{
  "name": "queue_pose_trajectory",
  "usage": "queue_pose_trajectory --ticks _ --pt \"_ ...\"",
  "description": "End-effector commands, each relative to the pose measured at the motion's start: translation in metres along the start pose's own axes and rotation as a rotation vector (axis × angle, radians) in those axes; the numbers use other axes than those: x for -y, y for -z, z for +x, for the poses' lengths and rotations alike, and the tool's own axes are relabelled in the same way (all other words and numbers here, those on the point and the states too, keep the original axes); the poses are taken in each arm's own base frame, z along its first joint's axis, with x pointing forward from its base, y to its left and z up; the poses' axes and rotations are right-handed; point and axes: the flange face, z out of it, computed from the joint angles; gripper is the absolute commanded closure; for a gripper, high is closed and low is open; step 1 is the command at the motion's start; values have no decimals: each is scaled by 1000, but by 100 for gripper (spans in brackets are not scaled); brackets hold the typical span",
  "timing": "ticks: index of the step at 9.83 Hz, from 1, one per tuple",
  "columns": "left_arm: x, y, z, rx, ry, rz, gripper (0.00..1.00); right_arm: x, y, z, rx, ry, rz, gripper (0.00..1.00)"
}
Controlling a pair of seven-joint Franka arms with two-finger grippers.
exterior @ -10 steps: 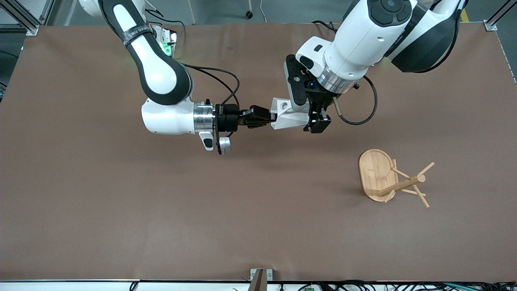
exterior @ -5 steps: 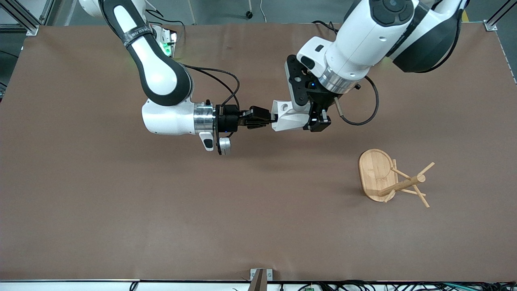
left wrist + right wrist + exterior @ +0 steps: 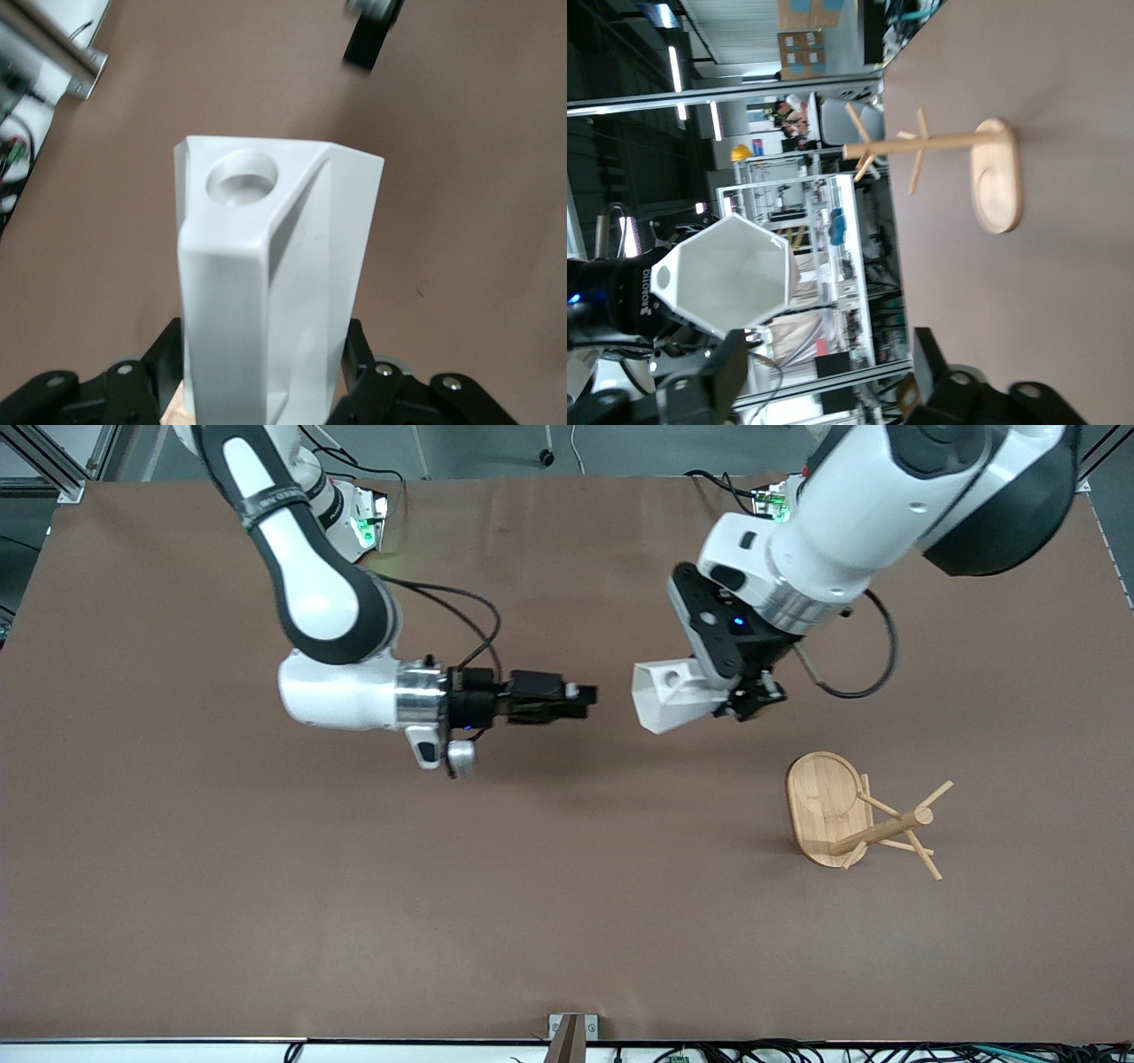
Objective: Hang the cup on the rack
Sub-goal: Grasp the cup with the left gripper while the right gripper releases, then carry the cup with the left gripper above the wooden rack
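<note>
Over mid-table, left gripper (image 3: 749, 700) clamped on cup (image 3: 669, 695), right gripper (image 3: 580, 697) apart beside it, rack (image 3: 828, 808) upright.

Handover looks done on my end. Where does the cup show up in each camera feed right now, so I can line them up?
Front view: the cup hangs in the left gripper, over bare table between the two arms.
Left wrist view: cup fills the centre, handle hole facing the camera.
Right wrist view: cup, hexagonal rim toward the lens.
Shared landmark: the rack, just peeking out beside the cup in the left wrist view.
</note>
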Motion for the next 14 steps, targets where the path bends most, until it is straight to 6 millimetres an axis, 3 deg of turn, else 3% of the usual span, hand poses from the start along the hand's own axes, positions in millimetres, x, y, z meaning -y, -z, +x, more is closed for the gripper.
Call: queue_pose_trajectory --ticks 1,3,5,7,8,10,13,14 --pt "16 -5 -24 70 255 20 75 -12 64 2 -33 35 -101 0" --pt "33 -3 -39 92 480 71 75 -30 128 -3 -81 47 -223 0" --pt "56 -13 -64 119 656 72 75 -30 201 3 -91 152 -444 0" --pt "77 -19 -85 132 746 68 75 -42 290 14 -73 200 -678 0" --pt "84 -18 -93 133 789 71 75 -34 330 19 -24 224 -799 0" --pt "91 -24 -105 145 977 81 75 12 404 24 60 260 -1038 0" --pt "91 -60 -110 174 1012 74 74 73 466 20 63 282 -1285 0" --pt "93 -67 -110 182 1010 65 74 89 476 15 69 272 -1357 0"
